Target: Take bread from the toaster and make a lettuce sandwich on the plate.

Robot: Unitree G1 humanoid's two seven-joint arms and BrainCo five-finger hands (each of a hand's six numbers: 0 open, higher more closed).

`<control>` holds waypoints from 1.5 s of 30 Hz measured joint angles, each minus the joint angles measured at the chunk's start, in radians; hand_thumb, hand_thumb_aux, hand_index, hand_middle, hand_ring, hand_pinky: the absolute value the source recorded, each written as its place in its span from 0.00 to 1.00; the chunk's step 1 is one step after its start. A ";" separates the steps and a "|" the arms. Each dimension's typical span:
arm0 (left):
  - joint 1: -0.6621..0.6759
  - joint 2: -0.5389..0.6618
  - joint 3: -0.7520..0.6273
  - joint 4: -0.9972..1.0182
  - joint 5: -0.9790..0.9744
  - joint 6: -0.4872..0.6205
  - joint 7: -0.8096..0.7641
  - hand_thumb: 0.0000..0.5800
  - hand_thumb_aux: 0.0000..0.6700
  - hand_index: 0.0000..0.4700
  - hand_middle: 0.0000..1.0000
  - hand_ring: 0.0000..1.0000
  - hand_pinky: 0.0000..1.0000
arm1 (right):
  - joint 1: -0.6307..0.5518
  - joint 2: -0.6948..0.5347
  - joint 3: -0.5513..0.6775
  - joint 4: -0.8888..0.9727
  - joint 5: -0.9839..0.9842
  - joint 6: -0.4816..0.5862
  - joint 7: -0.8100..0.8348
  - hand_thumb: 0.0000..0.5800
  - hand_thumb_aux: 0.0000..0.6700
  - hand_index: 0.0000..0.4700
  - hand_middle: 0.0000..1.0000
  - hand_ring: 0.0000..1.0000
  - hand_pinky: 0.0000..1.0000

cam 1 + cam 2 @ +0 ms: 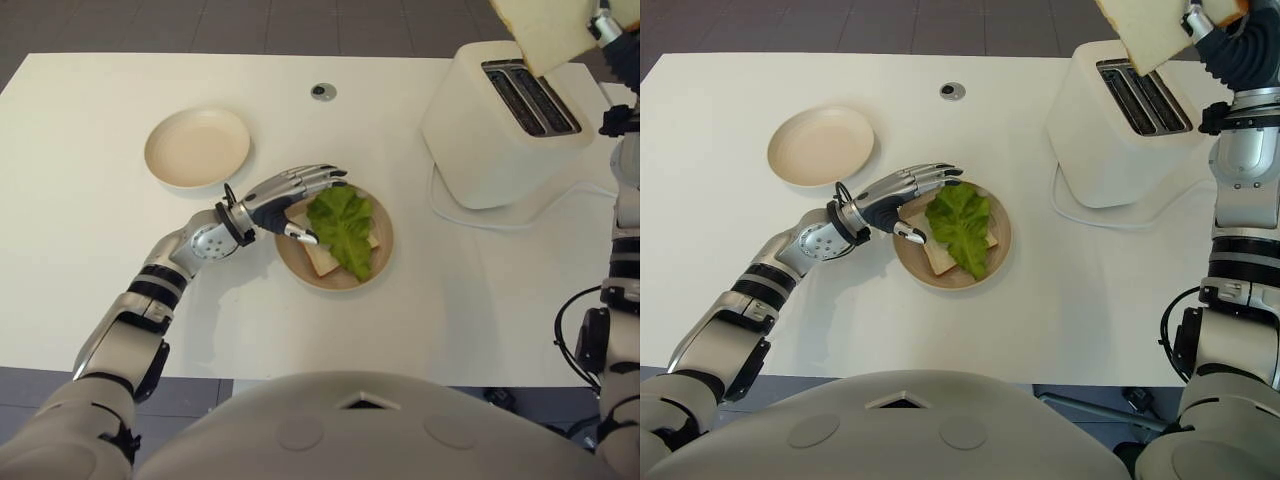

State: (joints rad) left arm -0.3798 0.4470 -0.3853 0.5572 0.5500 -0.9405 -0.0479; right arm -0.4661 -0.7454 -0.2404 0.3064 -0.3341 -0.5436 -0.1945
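A tan plate (381, 258) near the table's middle holds a bread slice (320, 262) with a green lettuce leaf (345, 228) on top. My left hand (288, 198) hovers over the plate's left rim, fingers stretched over the leaf's upper edge, holding nothing. The white toaster (500, 130) stands at the back right with its two slots showing dark. Above it, at the top edge, my right hand (1208, 18) is shut on a second bread slice (1140, 28), lifted clear of the slots.
An empty tan plate (198, 147) sits at the back left. The toaster's white cord (520, 222) loops on the table in front of it. A small round grommet (323, 92) lies near the table's far edge.
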 measured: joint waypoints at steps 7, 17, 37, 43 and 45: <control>-0.017 0.004 0.050 0.031 -0.146 -0.057 -0.020 0.00 0.00 0.00 0.00 0.00 0.00 | 0.010 0.100 0.099 -0.125 0.379 -0.064 0.297 1.00 1.00 1.00 1.00 1.00 1.00; 0.001 0.022 0.220 -0.059 -1.009 -0.060 -0.414 0.00 0.00 0.00 0.00 0.00 0.00 | 0.054 0.106 0.355 -0.050 0.713 0.062 1.112 1.00 1.00 1.00 1.00 1.00 1.00; 0.162 -0.137 0.209 -0.164 -0.845 0.001 -0.958 0.00 0.00 0.00 0.00 0.00 0.00 | -0.236 0.361 0.582 0.605 0.276 -0.073 1.213 1.00 1.00 1.00 1.00 1.00 1.00; 0.155 -0.119 0.163 -0.064 -0.480 -0.099 -0.802 0.00 0.00 0.00 0.00 0.00 0.00 | -0.266 0.379 0.602 0.681 0.197 -0.141 1.102 1.00 1.00 1.00 1.00 1.00 1.00; 0.143 -0.106 0.148 -0.047 -0.411 -0.117 -0.744 0.00 0.00 0.00 0.00 0.00 0.00 | -0.266 0.383 0.604 0.691 0.180 -0.153 1.086 0.99 0.90 0.90 1.00 1.00 1.00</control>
State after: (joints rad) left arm -0.2368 0.3407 -0.2370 0.5100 0.1391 -1.0578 -0.7914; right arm -0.7325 -0.3624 0.3633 0.9972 -0.1539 -0.6962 0.8916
